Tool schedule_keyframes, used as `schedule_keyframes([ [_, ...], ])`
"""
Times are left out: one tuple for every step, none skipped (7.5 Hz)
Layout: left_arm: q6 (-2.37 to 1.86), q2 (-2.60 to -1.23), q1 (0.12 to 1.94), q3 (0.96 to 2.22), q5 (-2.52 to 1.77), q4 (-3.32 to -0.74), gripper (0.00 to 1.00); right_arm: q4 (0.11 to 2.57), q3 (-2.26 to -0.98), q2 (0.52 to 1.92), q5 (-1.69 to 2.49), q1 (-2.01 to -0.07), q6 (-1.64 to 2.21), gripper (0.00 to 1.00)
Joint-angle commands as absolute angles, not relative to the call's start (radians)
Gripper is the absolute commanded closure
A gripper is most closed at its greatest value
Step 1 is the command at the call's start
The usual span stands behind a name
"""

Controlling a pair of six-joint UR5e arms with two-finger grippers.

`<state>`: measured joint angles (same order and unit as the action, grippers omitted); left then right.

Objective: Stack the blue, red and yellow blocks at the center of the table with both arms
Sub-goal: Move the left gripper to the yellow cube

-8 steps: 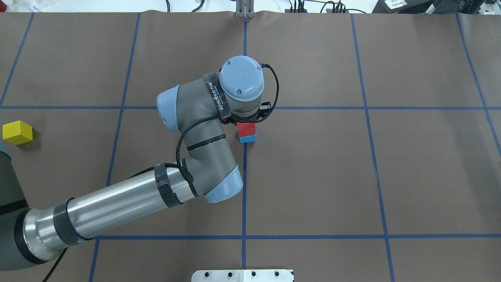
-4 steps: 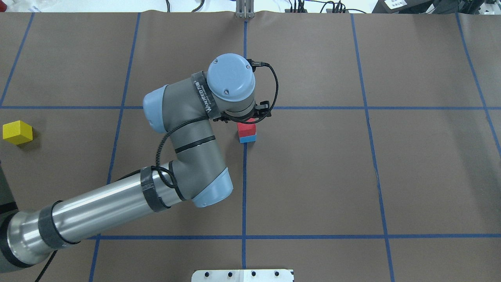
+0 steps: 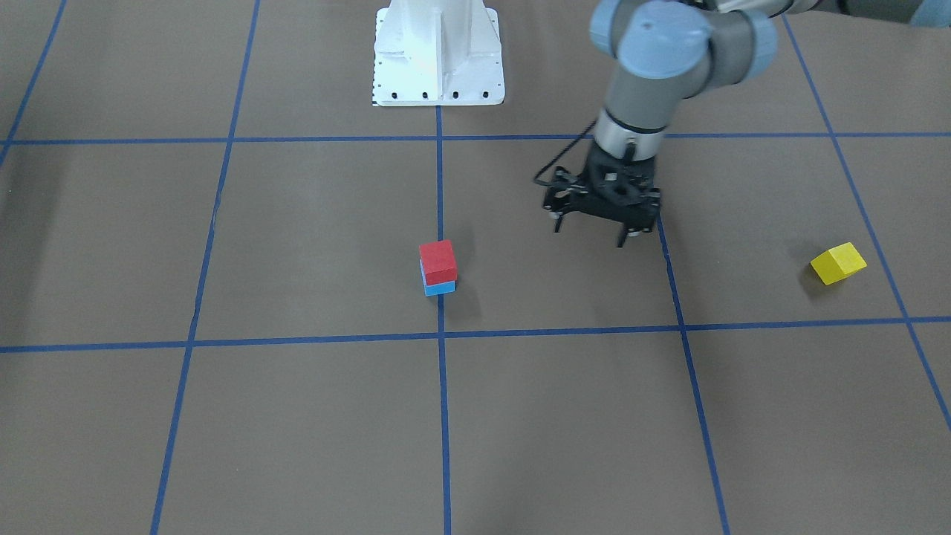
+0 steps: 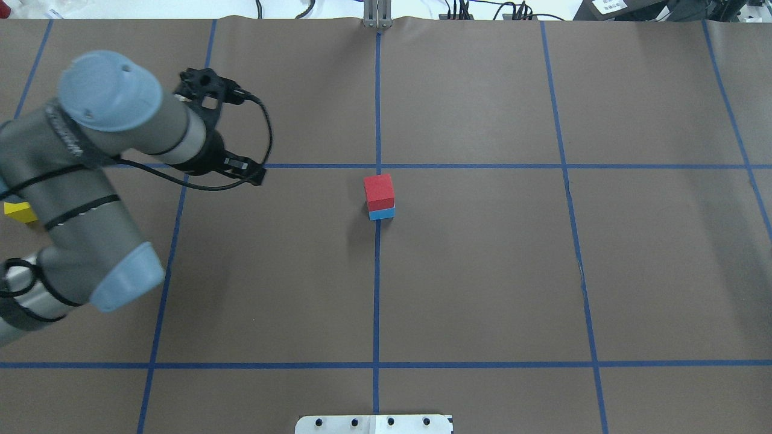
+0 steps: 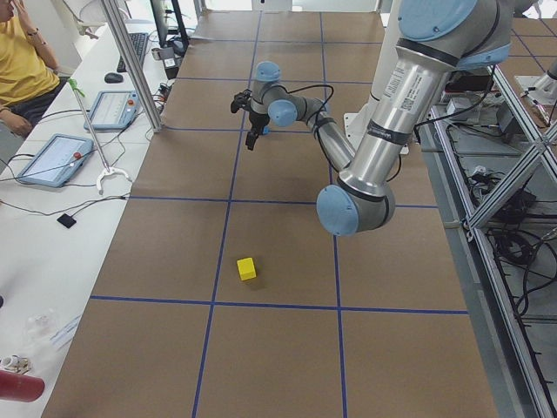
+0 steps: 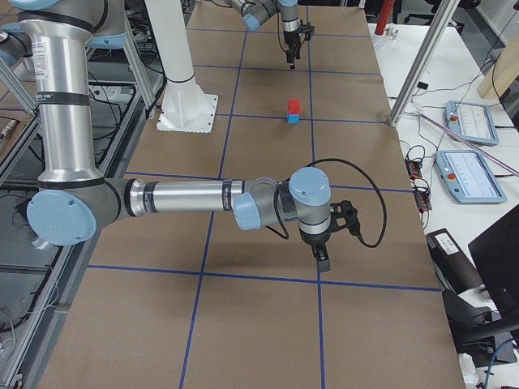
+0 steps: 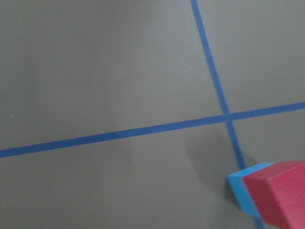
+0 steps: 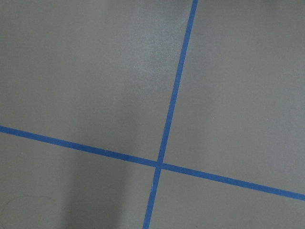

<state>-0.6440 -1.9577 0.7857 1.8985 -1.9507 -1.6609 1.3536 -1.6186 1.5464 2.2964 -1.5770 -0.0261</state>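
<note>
A red block [image 4: 379, 190] sits on a blue block [image 4: 381, 213] at the table's center, also in the front view as red block [image 3: 437, 260] on blue block [image 3: 440, 287]. They show at the lower right of the left wrist view [image 7: 279, 195]. A yellow block [image 3: 838, 263] lies alone toward the robot's left; in the overhead view the yellow block [image 4: 18, 212] is partly hidden by the left arm. My left gripper [image 3: 592, 232] is open and empty, above the table between stack and yellow block. My right gripper [image 6: 324, 259] shows only in the right side view; it is open.
The white robot base [image 3: 438, 52] stands at the table's near edge. Blue tape lines [image 4: 377, 271] divide the brown table cover. An operator [image 5: 26, 61] and tablets [image 5: 52, 157] are on a side bench beyond the far edge.
My left arm has pulled away from the stack and swung to the robot's left. The red block has stayed on the blue block, now fully in view.
</note>
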Motion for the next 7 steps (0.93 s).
schedule_keyframes([
  [-0.229,-1.661,1.001,1.927,-2.110,-1.826,0.00,1.353,-1.620,1.548,2.296,-1.577,-0.026,0.00],
  [-0.080,-1.561,1.088,1.840,-2.235,-1.983,0.00,1.353,-1.620,1.548,2.296,-1.577,-0.028,0.00],
  [0.060,-1.518,1.170,1.689,-2.347,-2.157,0.00,1.353,-1.618,1.548,2.296,-1.577,-0.028,0.00],
  [0.151,-1.513,1.217,1.545,-2.420,-2.303,0.00,1.351,-1.620,1.549,2.298,-1.577,-0.028,0.00],
  [0.178,-1.513,1.226,1.460,-2.434,-2.392,0.00,1.351,-1.618,1.548,2.296,-1.577,-0.028,0.00],
  [0.181,-1.514,1.221,1.410,-2.434,-2.457,0.00,1.351,-1.618,1.549,2.298,-1.577,-0.028,0.00],
  [0.184,-1.522,1.220,1.363,-2.434,-2.527,0.00,1.351,-1.618,1.549,2.296,-1.577,-0.028,0.00],
])
